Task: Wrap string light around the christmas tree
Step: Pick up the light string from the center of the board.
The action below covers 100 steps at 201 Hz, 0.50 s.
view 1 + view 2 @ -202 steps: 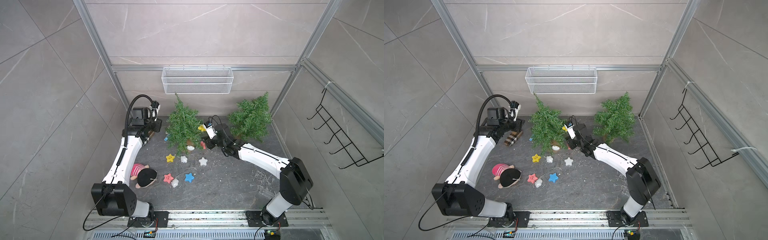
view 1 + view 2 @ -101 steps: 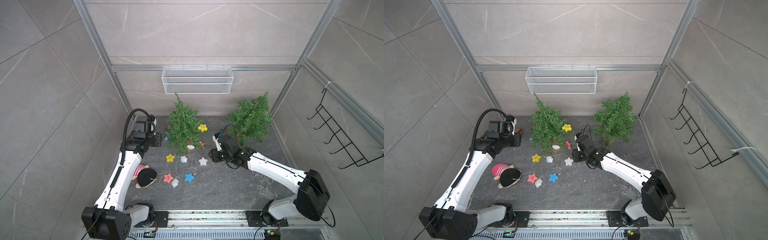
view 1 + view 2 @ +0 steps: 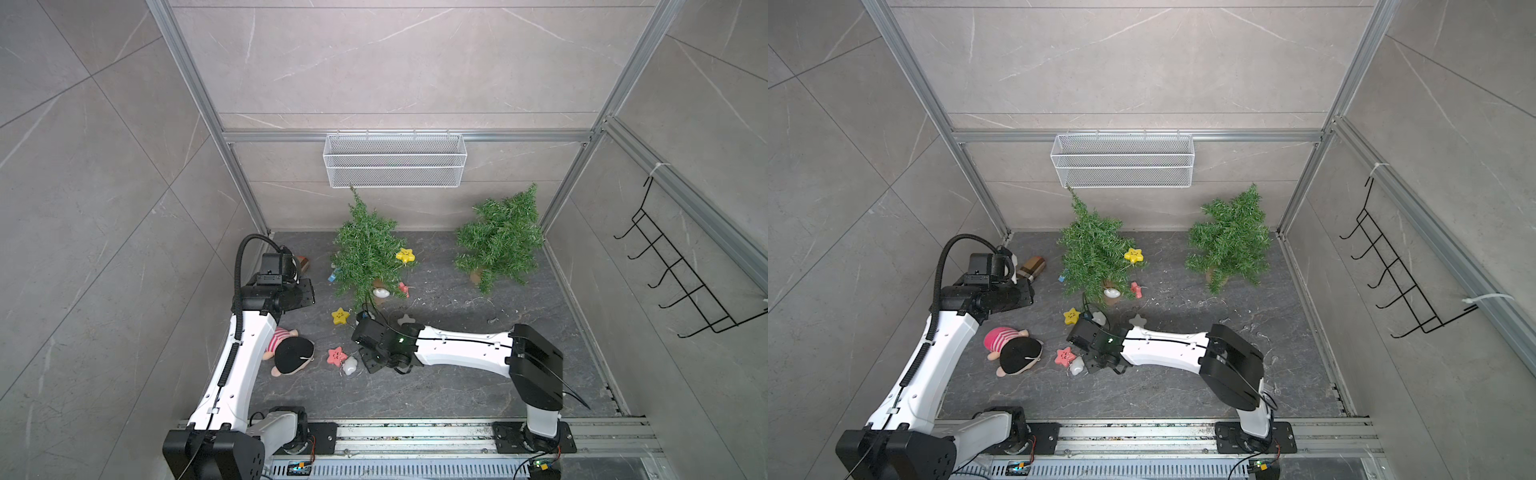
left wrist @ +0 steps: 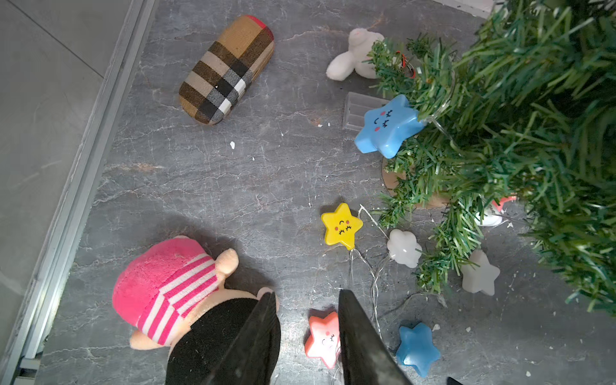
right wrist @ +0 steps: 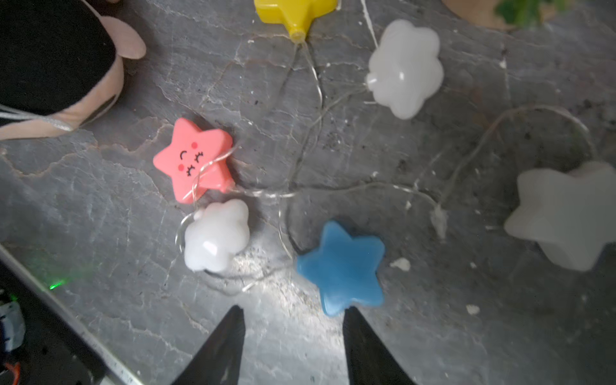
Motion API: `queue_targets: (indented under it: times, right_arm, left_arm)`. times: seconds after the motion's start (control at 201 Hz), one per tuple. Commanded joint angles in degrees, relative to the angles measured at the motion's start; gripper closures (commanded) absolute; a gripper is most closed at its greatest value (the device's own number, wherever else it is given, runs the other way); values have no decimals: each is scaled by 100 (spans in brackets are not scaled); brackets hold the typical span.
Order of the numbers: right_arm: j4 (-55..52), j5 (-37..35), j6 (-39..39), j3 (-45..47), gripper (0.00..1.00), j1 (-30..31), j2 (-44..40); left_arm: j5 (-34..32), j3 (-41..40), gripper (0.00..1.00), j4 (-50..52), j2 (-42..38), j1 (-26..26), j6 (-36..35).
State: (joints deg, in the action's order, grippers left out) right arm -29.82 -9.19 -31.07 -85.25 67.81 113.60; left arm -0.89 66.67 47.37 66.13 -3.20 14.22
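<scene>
- Stretching the right arm [image 3: 457, 351] low and nearly level across the bench [image 3: 436, 395], wrist bent down over the loose end of the string light [image 5: 263, 193].
- Holding the right jaws moderately apart and empty, just over the bench and close by a dark blue star [image 5: 343, 270] and a white cloud [image 5: 216, 235]; cannot tell whether touching the star.
- Rearing the left arm [image 3: 249, 353] steeply from its base along the left wall, wrist tipped down, high above the plush doll [image 3: 291, 353].
- Showing the left jaws narrowly apart, with nothing between.
- Finding the string light only partly on the Christmas tree [image 3: 365, 249], with a yellow star [image 3: 405, 255] and a light-blue star [image 4: 386, 125] lodged in the branches.
- Trailing the rest on thin wire over the bench in front of the trunk: another yellow star [image 3: 340, 316], a pink star [image 5: 195, 160], a white star [image 5: 566, 213].
- Crowding that patch: the doll's dark head, just beside the pink star.
- Lying farther off: a plaid glasses case [image 4: 226, 70], a white plush rabbit [image 4: 353, 55], a clear battery box [image 4: 358, 111] and, well apart, a second tree [image 3: 498, 245].
</scene>
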Motion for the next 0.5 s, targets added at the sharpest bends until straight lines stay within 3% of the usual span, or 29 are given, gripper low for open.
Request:
queue_targets:
  times: [0.0,0.304,0.493]
  right_arm:
    - [-250,-92,242,-588,50,-23,499]
    - [-766,-94,101,-1439,58,11,1503]
    - [-704,-30,-28,-1354,75,9,1630]
  left_arm:
    - [263,-34,64,-139,-174,32,135]
    - [339,-36,63,-219,-181,46,125]
    - [359,10,64,-289,-171,36,145]
